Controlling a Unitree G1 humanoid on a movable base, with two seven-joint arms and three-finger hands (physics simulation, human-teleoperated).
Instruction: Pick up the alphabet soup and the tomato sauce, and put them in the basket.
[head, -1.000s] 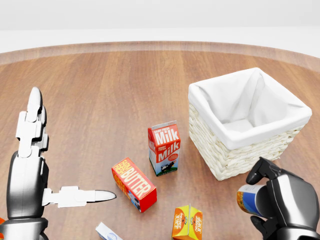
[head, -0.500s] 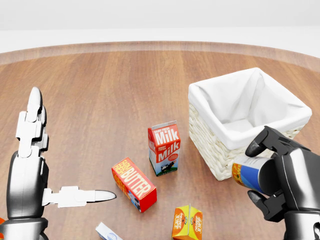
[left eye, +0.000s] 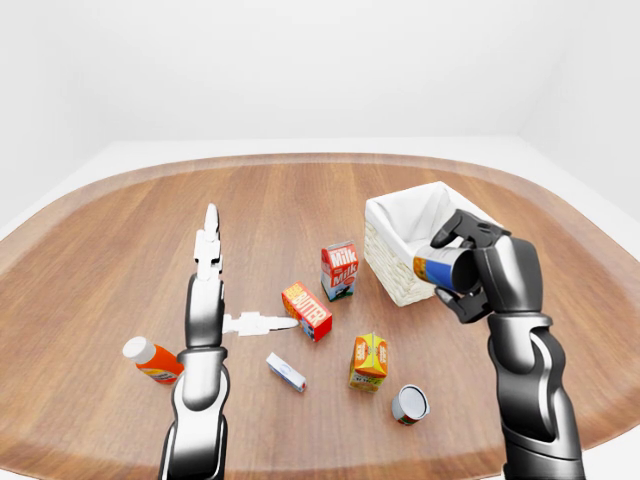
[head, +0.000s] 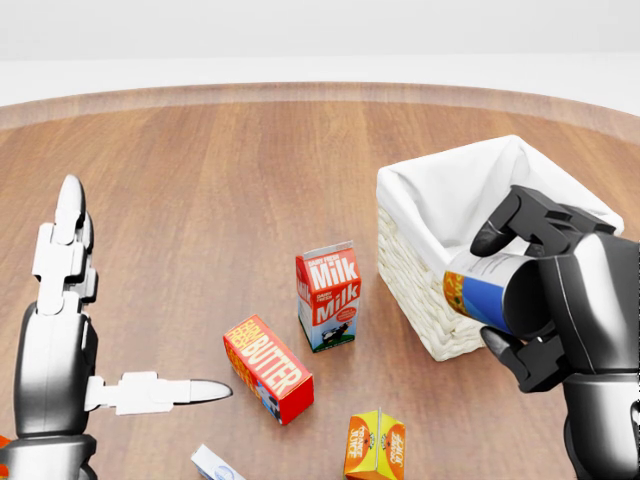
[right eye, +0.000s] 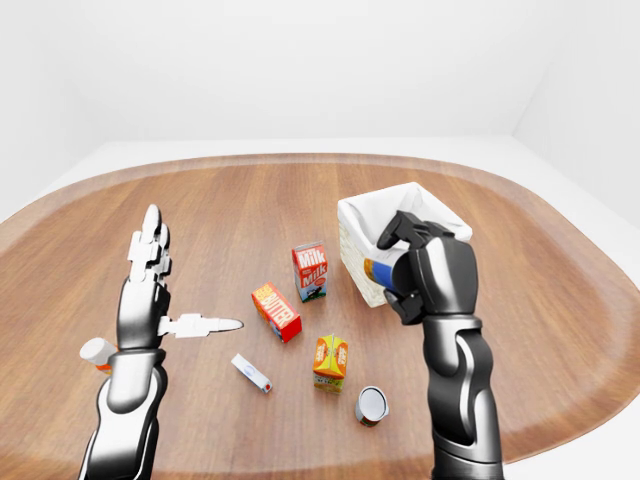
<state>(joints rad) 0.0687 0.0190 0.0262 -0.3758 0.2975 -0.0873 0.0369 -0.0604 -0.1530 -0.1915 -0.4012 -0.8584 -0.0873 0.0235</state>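
Where a second ago the right hand (head: 550, 300) sat low at the head view's bottom right corner, below the basket (head: 420, 265), it has since risen and now overlaps the basket's near wall and rim. The can (head: 480, 288) has travelled up with it. The left hand (head: 62, 330) and the things on the table (head: 200, 170) have not moved, and the camera has held steady.

On the upright red and white carton (head: 328, 296) "Milk" reads twice. The red box (head: 267, 367) lying flat beside it says "BUTTER". The small orange carton (left eye: 369, 361) carries print too small to read.

The right hand's fingers are closed round the can, which lies on its side in the grip, its blue, orange and white label facing left; I cannot read the label, so I cannot tell whether this is the soup or the sauce. It is held above the table, against the basket's near side rather than inside it.

A second can (left eye: 409, 404) stands on the table near the bottom of the left-eye view, just left of the right arm and well apart from the basket. The left hand is spread, fingers up, thumb pointing toward the butter, holding nothing.
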